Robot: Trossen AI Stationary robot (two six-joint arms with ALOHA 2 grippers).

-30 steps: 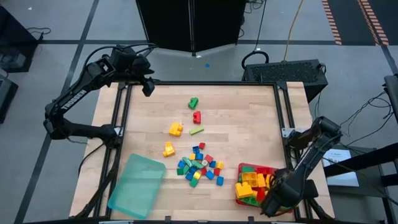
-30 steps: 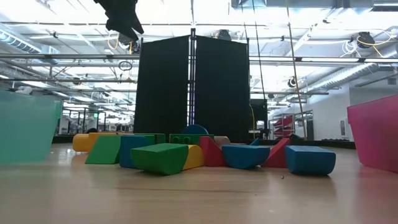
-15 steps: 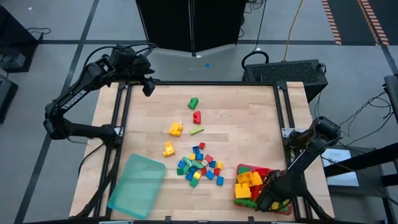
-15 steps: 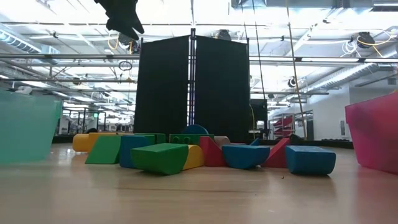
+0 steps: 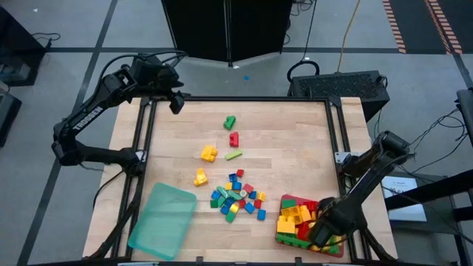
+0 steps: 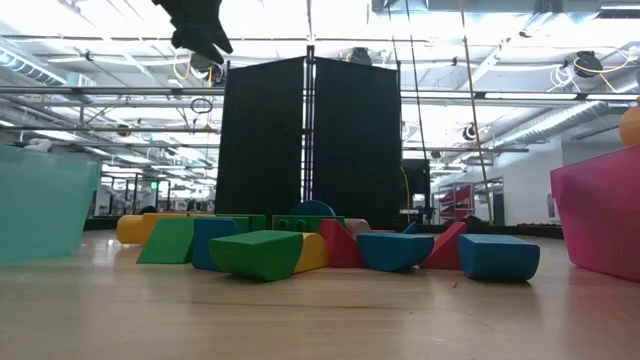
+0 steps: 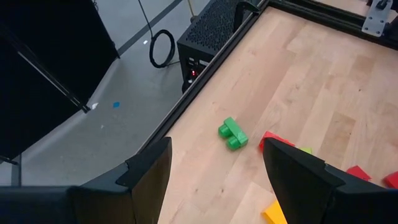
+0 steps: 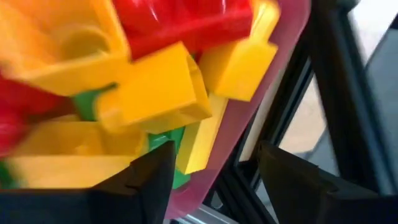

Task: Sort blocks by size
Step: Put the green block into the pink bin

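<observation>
Loose blocks lie on the wooden table: a green one (image 5: 230, 122), a red one (image 5: 233, 138), two yellow ones (image 5: 209, 153) and a mixed cluster (image 5: 238, 199) near the front. The red tray (image 5: 290, 198) at the near right holds several yellow, red and green blocks (image 8: 155, 93). My right gripper (image 5: 319, 230) hangs open over that tray's near right corner. In the right wrist view one finger (image 8: 149, 180) stands over the blocks and the other (image 8: 298, 180) beyond the rim (image 8: 261, 134). My left gripper (image 7: 214, 180) waits open, high over the far left corner. My right gripper points steeply down at the red tray's near right corner, its fingers on either side of the rim (image 8: 249, 158). I cannot tell whether a finger touches the tray or a block.
A translucent teal tray (image 5: 162, 220) lies at the near left. Dark frame rails (image 5: 336, 140) run along the table's edges, one close beside the red tray. Bare wood spreads over the far right part of the table.
My right gripper has sunk toward the red tray and tipped more steeply down. The tray has shifted a little toward the table's left, and in the low view a yellow block now shows above its rim.
</observation>
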